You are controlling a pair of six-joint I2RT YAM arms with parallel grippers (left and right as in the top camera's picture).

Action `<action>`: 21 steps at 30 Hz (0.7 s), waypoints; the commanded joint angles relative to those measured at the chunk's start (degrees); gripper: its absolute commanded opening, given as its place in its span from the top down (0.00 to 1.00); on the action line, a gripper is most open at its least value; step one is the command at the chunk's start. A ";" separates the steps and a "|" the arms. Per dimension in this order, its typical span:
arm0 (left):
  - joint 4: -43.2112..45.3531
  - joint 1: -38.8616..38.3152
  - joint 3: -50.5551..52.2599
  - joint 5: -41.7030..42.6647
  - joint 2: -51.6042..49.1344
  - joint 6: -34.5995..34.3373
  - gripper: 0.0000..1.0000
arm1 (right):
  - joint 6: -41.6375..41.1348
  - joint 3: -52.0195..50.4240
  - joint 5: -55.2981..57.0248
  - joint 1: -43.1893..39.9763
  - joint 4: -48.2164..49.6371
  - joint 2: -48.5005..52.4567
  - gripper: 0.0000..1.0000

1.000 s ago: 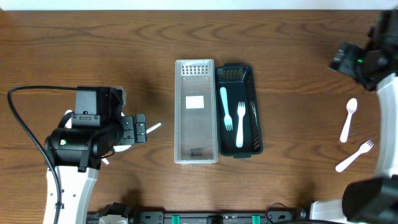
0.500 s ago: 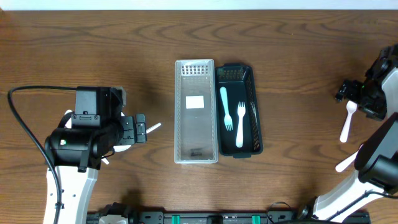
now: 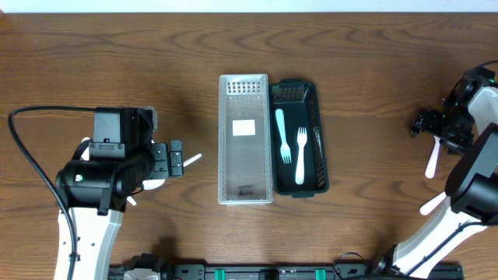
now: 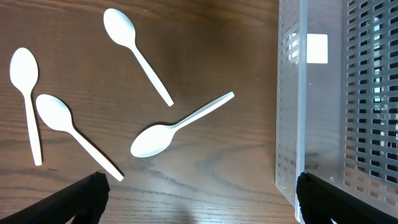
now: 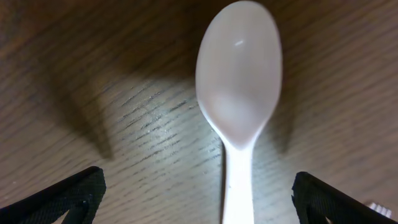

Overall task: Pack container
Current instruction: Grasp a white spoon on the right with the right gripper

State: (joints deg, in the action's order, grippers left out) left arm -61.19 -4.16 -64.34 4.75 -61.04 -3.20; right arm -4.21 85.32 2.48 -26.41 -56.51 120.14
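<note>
Spoon (image 5: 239, 81) handle cut off at btm, right jaws wide apart

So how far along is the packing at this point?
Early. Done: two pale green utensils lie in the dark basket; the clear bin beside it holds no utensils. In hand: nothing yet; the right gripper is open over a white spoon. Left: that spoon, a white fork, and four white spoons below the open left gripper.
</note>
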 commanded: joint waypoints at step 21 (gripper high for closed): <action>-0.04 0.35 -0.61 0.17 -0.07 -0.33 0.02 | 1.51 -0.59 -1.46 -0.57 0.37 2.62 0.49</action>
State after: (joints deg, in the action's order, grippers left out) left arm -61.14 -4.16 -64.34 4.75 -61.04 -3.20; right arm -2.61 85.32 0.86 -26.57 -56.07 121.62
